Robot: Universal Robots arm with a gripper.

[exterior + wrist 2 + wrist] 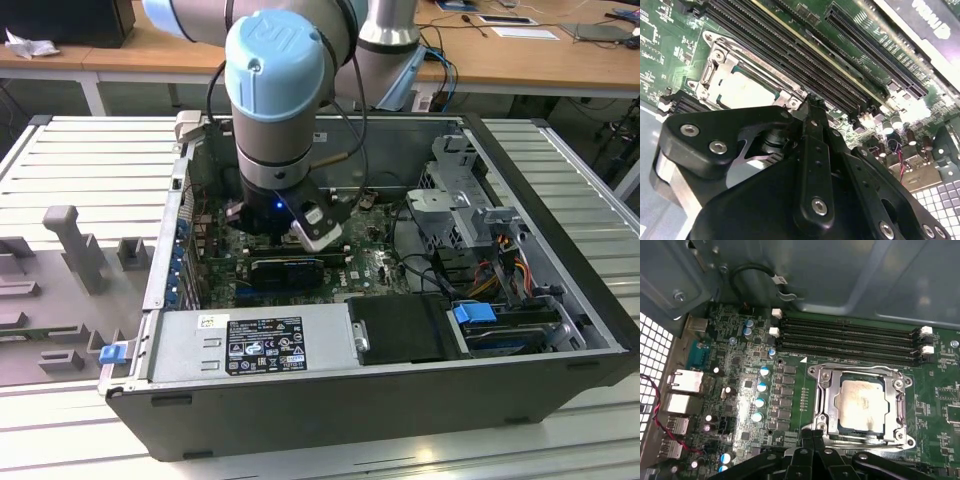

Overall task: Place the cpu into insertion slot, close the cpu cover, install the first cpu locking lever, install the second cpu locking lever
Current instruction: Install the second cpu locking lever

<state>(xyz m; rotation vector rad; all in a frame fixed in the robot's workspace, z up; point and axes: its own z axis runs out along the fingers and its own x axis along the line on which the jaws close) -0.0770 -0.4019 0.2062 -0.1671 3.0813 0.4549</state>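
We find the tool [812,452] low over the motherboard [750,390], its fingers drawn together on nothing, just beside the socket. There the cpu [862,405] sits seated, the cpu cover [860,375] folded down around it. The exterior view adds the open computer case [400,390].

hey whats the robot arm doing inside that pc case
The arm is reaching down into the open computer case, with its gripper hovering just above the motherboard at the edge of the processor socket. The cpu already sits in the socket, and the cpu cover lies closed flat around it, its pale metal top showing through the window. The gripper is holding nothing. Both wrist views show the socket right in front of the gripper.
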